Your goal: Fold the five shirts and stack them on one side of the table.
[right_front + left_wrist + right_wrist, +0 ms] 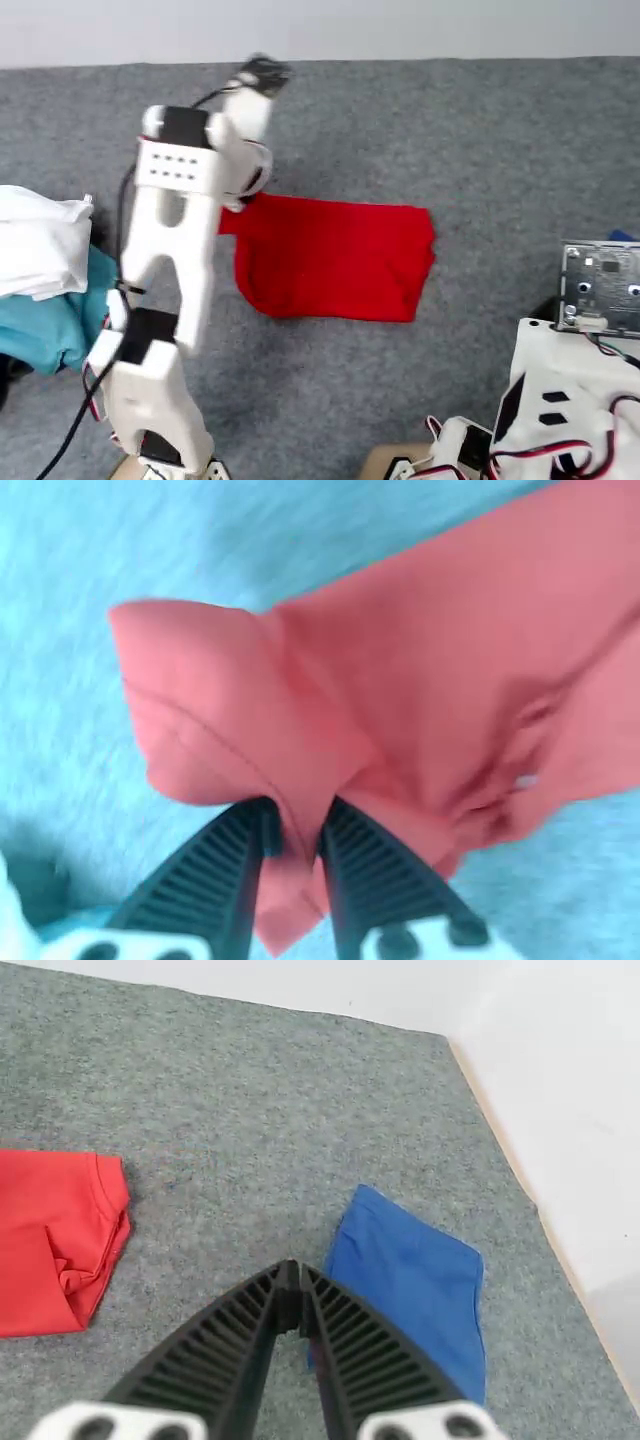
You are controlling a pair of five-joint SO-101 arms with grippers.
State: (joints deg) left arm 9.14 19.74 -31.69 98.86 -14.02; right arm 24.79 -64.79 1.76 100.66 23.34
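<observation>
**Left gripper has the red shirt by its near end**

The grey felt table [500, 140] carries 4 shirts in sight. The red shirt [335, 258] lies near the middle, partly folded, with its long axis running across the table from the left arm's side toward the right arm's. A white shirt [40, 245] sits on a teal shirt [50, 325] at the left edge, which looks like the stack. A folded blue shirt [410, 1280] lies well apart on the right side.

The left gripper [298, 815] is clamped on a raised fold of red cloth at the end of the shirt nearest that stack. The rest of the garment stretches away from its fingers [225, 865]. The left arm is clearly the nearer 1.

The right gripper [297, 1280] hangs above bare felt between the red and blue shirts, fingers pressed together on nothing.
</observation>
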